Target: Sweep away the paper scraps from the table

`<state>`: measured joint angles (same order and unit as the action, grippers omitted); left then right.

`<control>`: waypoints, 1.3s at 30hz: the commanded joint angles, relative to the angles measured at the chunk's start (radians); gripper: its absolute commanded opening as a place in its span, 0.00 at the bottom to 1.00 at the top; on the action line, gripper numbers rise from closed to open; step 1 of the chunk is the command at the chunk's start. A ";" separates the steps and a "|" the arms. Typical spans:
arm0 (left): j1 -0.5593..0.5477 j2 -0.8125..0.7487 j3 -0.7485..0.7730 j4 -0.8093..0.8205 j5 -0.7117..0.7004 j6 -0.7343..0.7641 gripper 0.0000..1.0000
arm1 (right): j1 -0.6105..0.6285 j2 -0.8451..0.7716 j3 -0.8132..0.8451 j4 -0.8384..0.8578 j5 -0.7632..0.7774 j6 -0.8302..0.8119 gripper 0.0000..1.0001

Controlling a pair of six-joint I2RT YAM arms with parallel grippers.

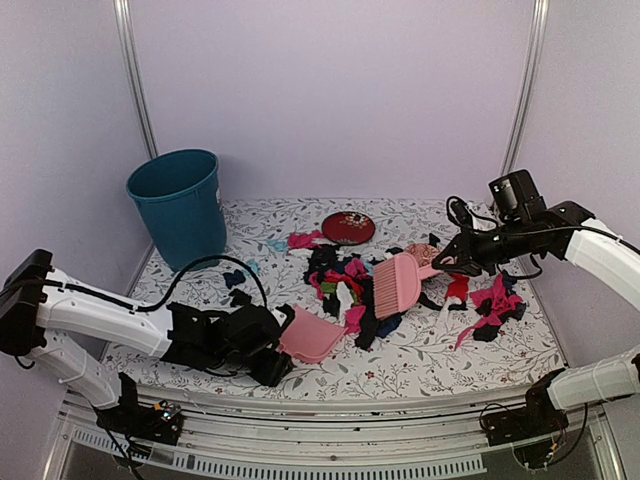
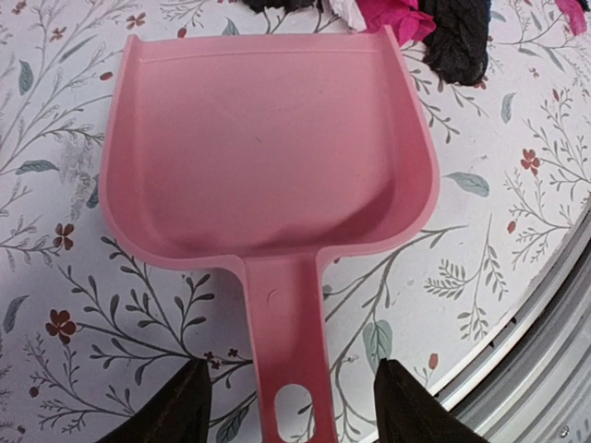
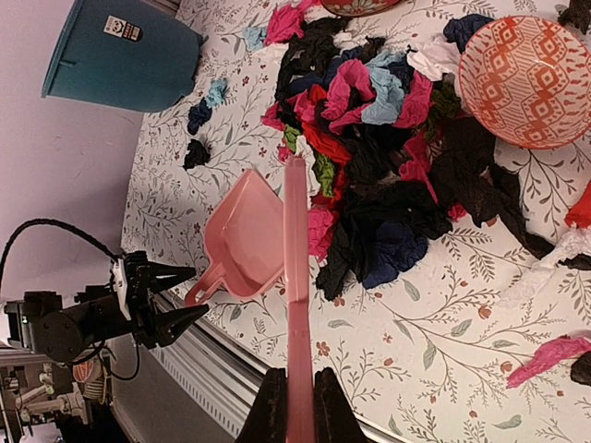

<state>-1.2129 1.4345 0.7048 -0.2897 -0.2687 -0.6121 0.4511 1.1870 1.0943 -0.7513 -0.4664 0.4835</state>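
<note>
Paper scraps (image 1: pixel 340 275) in black, pink, red and blue lie heaped mid-table (image 1: pixel 440 360), with more (image 1: pixel 492 305) at the right. In the right wrist view the heap (image 3: pixel 388 175) fills the centre. A pink dustpan (image 1: pixel 312 335) lies flat at the front left, its mouth toward the heap. My left gripper (image 2: pixel 294 406) is open, its fingers (image 2: pixel 180 411) either side of the dustpan handle (image 2: pixel 288 341) without touching it. My right gripper (image 3: pixel 297 406) is shut on the handle of a pink brush (image 3: pixel 295 277); its head (image 1: pixel 397 283) hangs over the heap's right side.
A teal bin (image 1: pixel 180 200) stands at the back left. A dark-red plate (image 1: pixel 348 227) sits at the back centre. An orange-patterned dish (image 3: pixel 531 78) rests among the scraps. The table's front edge and metal rail (image 2: pixel 545 351) run right beside the dustpan handle.
</note>
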 commanded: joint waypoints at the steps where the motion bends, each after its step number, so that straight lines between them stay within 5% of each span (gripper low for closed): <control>1: -0.008 0.017 -0.026 0.088 0.014 0.020 0.61 | 0.000 0.019 0.059 -0.009 -0.005 0.007 0.02; 33: 0.004 0.107 0.067 -0.065 -0.030 0.006 0.33 | 0.000 -0.039 -0.044 0.045 -0.003 0.057 0.02; 39: -0.002 0.058 0.120 -0.182 -0.029 0.010 0.26 | -0.003 -0.006 0.086 -0.056 0.050 0.020 0.02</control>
<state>-1.2114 1.5455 0.7715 -0.3733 -0.2985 -0.6033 0.4511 1.1633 1.0634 -0.7498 -0.4641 0.5335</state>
